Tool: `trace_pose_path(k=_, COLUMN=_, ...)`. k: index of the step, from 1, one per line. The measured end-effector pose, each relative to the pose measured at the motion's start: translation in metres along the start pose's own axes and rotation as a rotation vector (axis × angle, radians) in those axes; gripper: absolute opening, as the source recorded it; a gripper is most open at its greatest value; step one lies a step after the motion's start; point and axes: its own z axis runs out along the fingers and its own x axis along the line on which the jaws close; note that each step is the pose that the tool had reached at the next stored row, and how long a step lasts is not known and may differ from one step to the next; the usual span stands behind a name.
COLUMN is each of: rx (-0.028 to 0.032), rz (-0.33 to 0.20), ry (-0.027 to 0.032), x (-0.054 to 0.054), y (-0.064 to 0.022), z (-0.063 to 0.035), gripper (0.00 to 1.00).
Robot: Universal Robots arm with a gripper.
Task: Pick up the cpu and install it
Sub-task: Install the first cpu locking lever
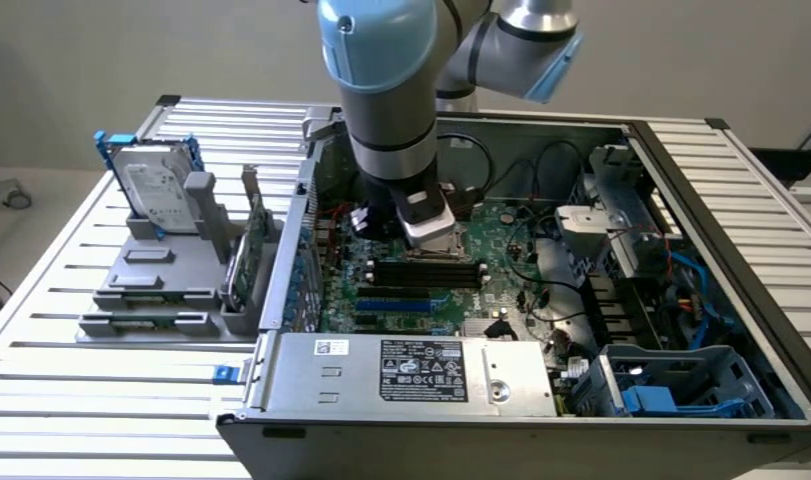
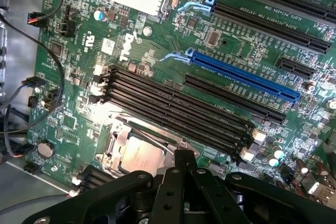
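Observation:
The cpu (image 2: 140, 157), a small silvery square, lies flat in its metal-framed socket (image 2: 116, 142) on the green motherboard (image 2: 79, 124), just beside the black memory slots (image 2: 173, 108). My gripper (image 2: 184, 157) hangs right over the socket's edge with its black fingers pressed together, their tip beside the chip; I see nothing between them. In the exterior view the gripper (image 1: 425, 236) reaches down into the open computer case (image 1: 725, 230), low over the board near the memory slots (image 1: 425, 268).
A silver hard drive in a blue bracket (image 1: 156, 185) stands on a grey fixture (image 1: 158, 290) at the exterior view's left. A power supply (image 1: 419, 372), a blue drive cage (image 1: 685, 385), loose cables (image 2: 31, 85) and a long blue slot (image 2: 244, 80) surround the socket.

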Motion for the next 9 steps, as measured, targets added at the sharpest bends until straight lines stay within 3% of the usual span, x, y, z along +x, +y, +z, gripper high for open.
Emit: trace_pose_path(k=9, rx=-0.0039, rz=0.027, ry=0.0006, x=-0.0047, y=-0.0021, z=0.0044, gripper=0.11)
